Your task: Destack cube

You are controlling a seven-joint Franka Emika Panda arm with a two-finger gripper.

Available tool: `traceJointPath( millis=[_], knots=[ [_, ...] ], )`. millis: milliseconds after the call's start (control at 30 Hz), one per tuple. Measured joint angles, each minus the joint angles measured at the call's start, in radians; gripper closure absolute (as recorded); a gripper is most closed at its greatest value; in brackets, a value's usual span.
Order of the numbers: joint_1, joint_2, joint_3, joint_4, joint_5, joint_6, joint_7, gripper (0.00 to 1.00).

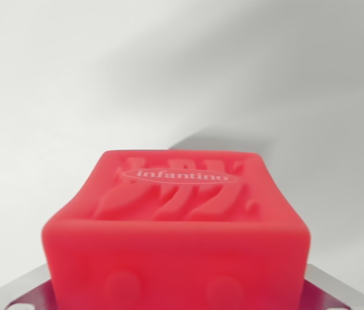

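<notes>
Low in the wrist view, soft red rubbery cube, embossed top reading "infantino", over white surface; metal gripper edges flank it, jaw state unclear.

Bright, even light on white bench; soft grey shadow behind red cube; cube's near face blurred, logo sharp.

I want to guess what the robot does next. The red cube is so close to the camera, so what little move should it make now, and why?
Probably lift straight up a little. The red cube fills the bottom of the wrist view, right at the metal gripper, so it looks held. No fingertips show and nothing under the cube is visible, so a slow lift is safest.
</notes>
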Motion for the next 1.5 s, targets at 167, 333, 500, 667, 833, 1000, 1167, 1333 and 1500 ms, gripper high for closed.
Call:
traceJointPath(
  millis=[167,333,500,667,833,1000,1167,1333,1500],
  knots=[
    [-0.008,0.032,-0.001,0.029,0.009,0.001,-0.066,1.0],
    [-0.015,0.059,-0.001,0.056,0.017,0.002,-0.124,1.0],
    [-0.022,0.088,-0.001,0.084,0.027,0.002,-0.187,1.0],
    [-0.029,0.114,-0.001,0.111,0.035,0.002,-0.243,1.0],
    [-0.035,0.138,-0.001,0.134,0.041,0.002,-0.289,1.0],
    [-0.036,0.169,0.001,0.136,0.054,0.031,-0.303,1.0],
    [-0.037,0.215,0.005,0.136,0.07,0.071,-0.314,1.0],
    [-0.04,0.249,0.01,0.137,0.085,0.105,-0.326,1.0],
    [-0.044,0.288,0.018,0.142,0.099,0.138,-0.336,1.0]
  ],
)
